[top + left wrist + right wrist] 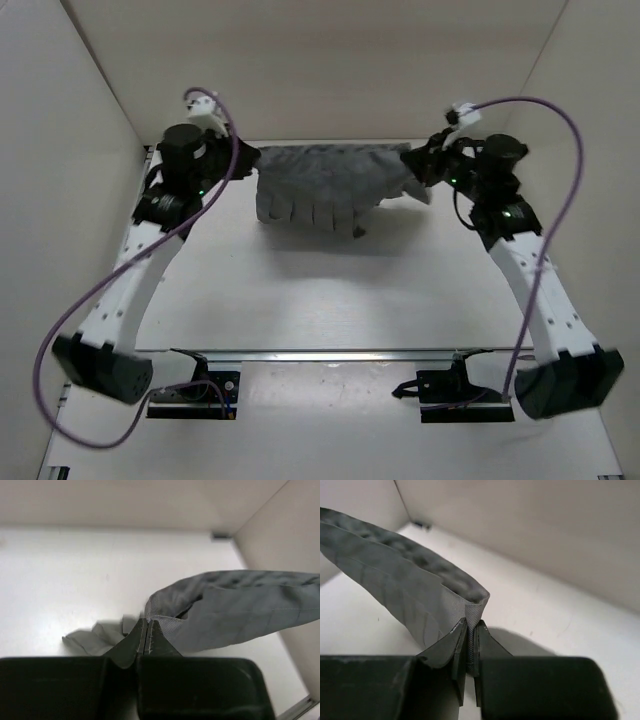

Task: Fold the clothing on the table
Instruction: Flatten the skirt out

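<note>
The clothing [325,185] is a mid-grey pleated skirt, stretched between both arms at the far end of the table [330,300] and lifted so its hem hangs toward me. My left gripper [243,157] is shut on its left waistband corner. In the left wrist view the left gripper [146,626] pinches the ribbed band of the clothing [235,612], which runs off to the right. My right gripper [410,160] is shut on the right corner. The right wrist view shows the right gripper [471,625] with the folded waistband of the clothing [405,587] between its jaws.
White walls [330,70] close in the far side and both flanks of the table. A silver rail [330,355] crosses near the arm bases. Purple cables [560,170] loop off both wrists.
</note>
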Controlling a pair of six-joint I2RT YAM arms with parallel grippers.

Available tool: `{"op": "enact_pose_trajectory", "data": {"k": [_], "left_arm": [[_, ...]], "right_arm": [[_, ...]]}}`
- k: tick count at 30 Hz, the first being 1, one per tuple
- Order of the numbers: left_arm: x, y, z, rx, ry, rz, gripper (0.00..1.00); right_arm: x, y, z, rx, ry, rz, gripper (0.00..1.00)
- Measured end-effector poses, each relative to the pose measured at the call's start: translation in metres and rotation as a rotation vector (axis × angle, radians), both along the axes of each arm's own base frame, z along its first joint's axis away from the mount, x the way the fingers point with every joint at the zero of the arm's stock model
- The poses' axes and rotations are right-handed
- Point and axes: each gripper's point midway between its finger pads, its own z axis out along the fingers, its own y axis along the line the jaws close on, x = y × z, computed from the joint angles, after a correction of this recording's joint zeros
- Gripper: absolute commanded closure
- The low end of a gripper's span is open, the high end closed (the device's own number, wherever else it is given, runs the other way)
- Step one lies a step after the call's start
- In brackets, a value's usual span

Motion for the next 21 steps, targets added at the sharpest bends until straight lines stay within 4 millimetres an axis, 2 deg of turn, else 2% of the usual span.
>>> {"op": "enact_pose_trajectory", "data": {"k": [1,2,4,7,10,12,15,18,21], "left_arm": [[-0.013,0.006,0.026,-0.023,-0.062,0.009,1.00],[-0.028,0.014,0.054,-0.050,-0.133,0.022,1.00],[-0.058,0.029,0.097,-0.098,-0.242,0.045,1.00],[-0.092,0.040,0.142,-0.143,-0.357,0.045,1.00],[-0.108,0.041,0.164,-0.169,-0.412,0.025,1.00],[-0.105,0.040,0.160,-0.166,-0.400,0.018,1.00],[-0.086,0.040,0.139,-0.144,-0.349,0.029,1.00],[-0.054,0.039,0.099,-0.103,-0.268,0.049,1.00],[-0.020,0.038,0.059,-0.059,-0.187,0.062,1.00]], "right_arm": [[-0.014,-0.003,0.026,0.012,-0.069,0.003,0.99],[-0.026,-0.008,0.045,0.021,-0.120,0.000,1.00],[-0.053,-0.017,0.080,0.036,-0.215,0.000,1.00],[-0.078,-0.016,0.104,0.047,-0.280,0.045,1.00],[-0.092,-0.016,0.113,0.060,-0.296,0.098,1.00],[-0.092,-0.017,0.112,0.062,-0.289,0.121,1.00],[-0.080,-0.017,0.100,0.064,-0.247,0.152,1.00],[-0.058,-0.014,0.083,0.075,-0.192,0.187,1.00],[-0.022,-0.011,0.050,0.086,-0.105,0.215,1.00]]}}
